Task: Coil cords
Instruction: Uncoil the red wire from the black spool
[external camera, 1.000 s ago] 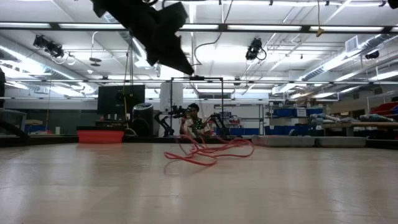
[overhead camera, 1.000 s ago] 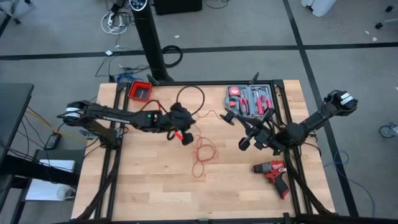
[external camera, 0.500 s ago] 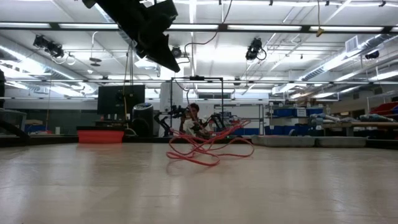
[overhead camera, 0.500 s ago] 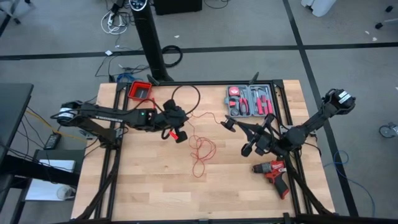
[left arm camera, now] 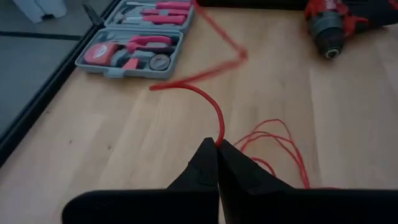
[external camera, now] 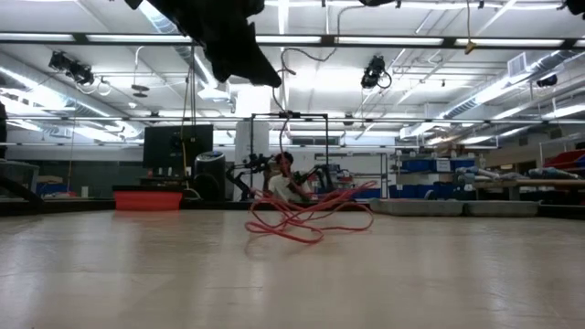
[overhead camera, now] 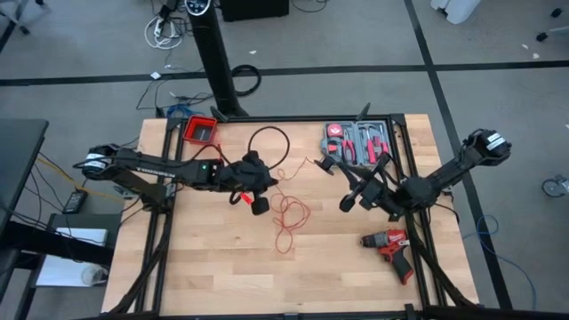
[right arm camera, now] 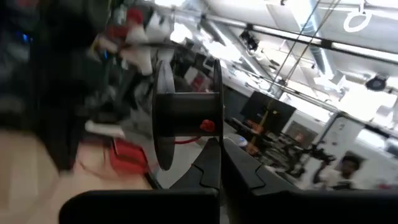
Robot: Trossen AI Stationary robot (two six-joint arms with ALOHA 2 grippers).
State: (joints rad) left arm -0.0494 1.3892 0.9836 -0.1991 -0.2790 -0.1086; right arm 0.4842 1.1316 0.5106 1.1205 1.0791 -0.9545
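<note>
A: Where is the cord [overhead camera: 286, 212] shown, and by what is it gripped?

B: A loose red tangle is seen at the middle of the table [overhead camera: 222, 267]. From the tangle a strand is carried up to the left gripper [overhead camera: 252, 193], whose fingers are pressed together on the wire, as shown in the left wrist view [left arm camera: 216, 144].

A: And the right gripper [overhead camera: 335, 169]?

B: It is shown closed near the tool case [overhead camera: 356, 142], with a black spool [right arm camera: 186, 112] held at its fingertips; a red strand leads toward it. The drill [overhead camera: 391, 246] is left apart.

A: How is the wire expected to handle?

B: It is judged very light and limp, springy enough to kink and snag. It is best taken near an end, and slack should be fed gently so that loops are not dragged or knotted.
</note>
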